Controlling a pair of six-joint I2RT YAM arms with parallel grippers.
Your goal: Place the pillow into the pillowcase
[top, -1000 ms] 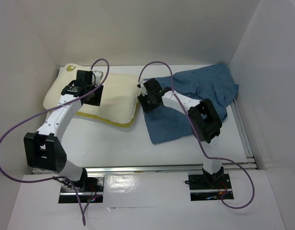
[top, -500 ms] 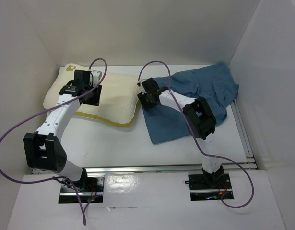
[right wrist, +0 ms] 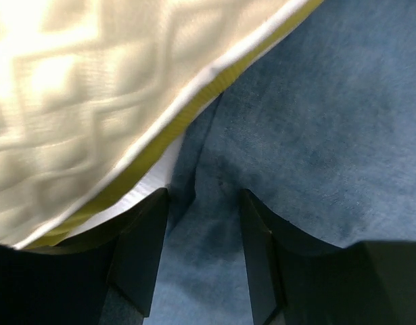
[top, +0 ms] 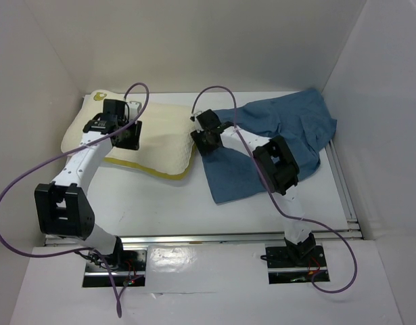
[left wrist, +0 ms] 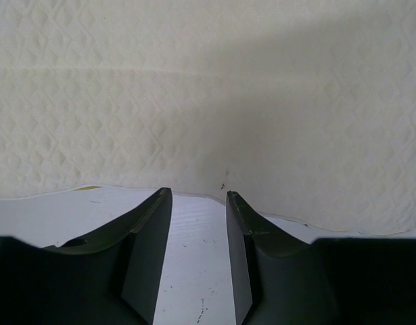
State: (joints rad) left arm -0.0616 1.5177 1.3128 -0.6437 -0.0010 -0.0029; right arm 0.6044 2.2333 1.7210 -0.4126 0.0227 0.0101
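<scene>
1. At upper left of the overhead view lies the pillow point(top: 164, 128), soft and light; the pillowcase point(top: 289, 122) sprawls to its right, limp (easily bunched).
2. Left gripper point(left wrist: 197, 196): fingers apart, empty, at the pillow's edge.
3. Right gripper point(right wrist: 204, 196): fingers apart, astride a pillowcase fold; we'd pinch the hem.

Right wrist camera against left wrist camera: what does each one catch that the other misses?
Only the right wrist view shows the blue pillowcase, right next to the yellow edge band of the pillow. Only the left wrist view shows more than a sliver of bare white table below the pillow's edge, with the quilted face filling the rest. Both show the pillow and their own fingers: the right gripper and the left gripper are each open, holding nothing.
</scene>
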